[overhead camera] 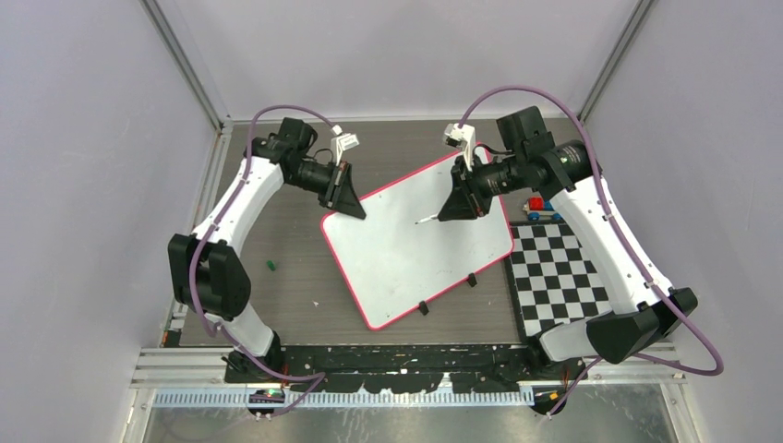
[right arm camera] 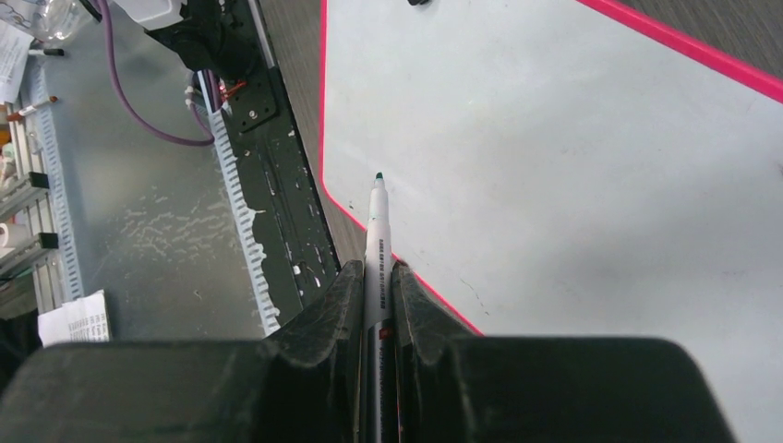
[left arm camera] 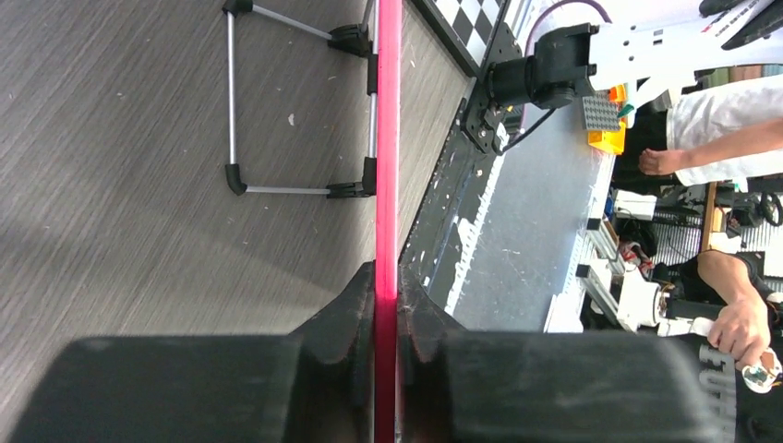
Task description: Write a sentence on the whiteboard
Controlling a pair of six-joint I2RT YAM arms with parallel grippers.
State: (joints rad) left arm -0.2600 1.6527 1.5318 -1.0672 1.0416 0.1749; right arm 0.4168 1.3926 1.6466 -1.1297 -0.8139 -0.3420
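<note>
The whiteboard (overhead camera: 406, 249) lies tilted at mid table, white with a pink-red rim and black clips on its near edge. Its face is blank; no sentence shows. My left gripper (overhead camera: 353, 209) is shut on the board's upper-left rim; the left wrist view shows the rim (left arm camera: 387, 138) edge-on between the jaws of my left gripper (left arm camera: 387, 281). My right gripper (overhead camera: 454, 210) is shut on a white marker (right arm camera: 376, 231) with a teal tip, held above the board (right arm camera: 572, 157). The marker (overhead camera: 427, 221) points left over the board's upper middle. My right gripper also shows in its wrist view (right arm camera: 377, 273).
A black-and-white checkerboard mat (overhead camera: 563, 277) lies right of the board. A small toy car (overhead camera: 540, 210) sits at the mat's far edge. A small green cap (overhead camera: 271, 266) lies on the table left of the board. A wire stand (left arm camera: 295, 111) shows under the board.
</note>
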